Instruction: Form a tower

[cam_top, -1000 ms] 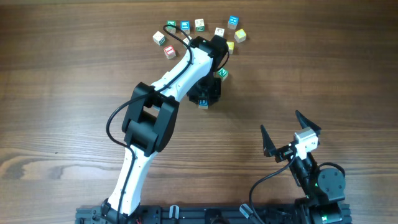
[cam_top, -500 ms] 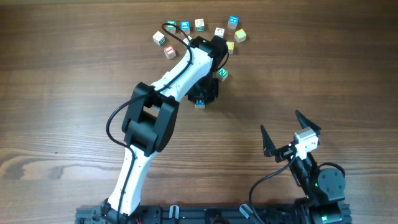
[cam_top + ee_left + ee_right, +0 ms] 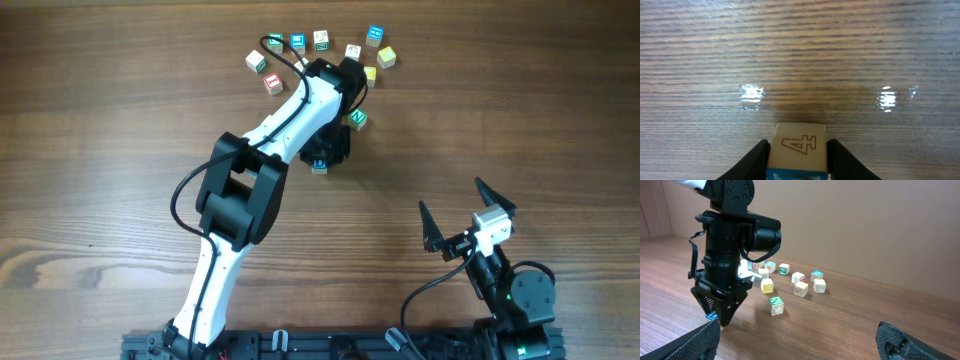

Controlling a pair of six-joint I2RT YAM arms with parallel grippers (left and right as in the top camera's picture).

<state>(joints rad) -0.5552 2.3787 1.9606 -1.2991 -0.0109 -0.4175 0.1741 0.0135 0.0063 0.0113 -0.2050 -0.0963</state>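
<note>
Nearest the robot's base, the right gripper (image 3: 449, 192) hangs above the wooden table (image 3: 120, 130) with its two dark fingers spread as wide as they go and nothing between them. It is exactly where it was a second ago.

Further out, the white left arm reaches across the table. The left gripper (image 3: 322, 158) points straight down, its fingers closed against the two sides of a pale numbered cube (image 3: 799, 147). The cube has an outlined 4 on one face and a blue face beside it. From above, the blue face of the cube shows under the gripper. Whether it touches the table cannot be told. Compared with a second ago, the gripper and its cube have shifted slightly toward the left edge of the overhead view.

Just beyond the gripper, a cube with a green N (image 3: 357, 118) sits alone.

Farthest away, the loose cubes (image 3: 321, 40) lie in a scattered arc, unmoved. The tower is not yet begun: every cube in view sits singly, none on another.
</note>
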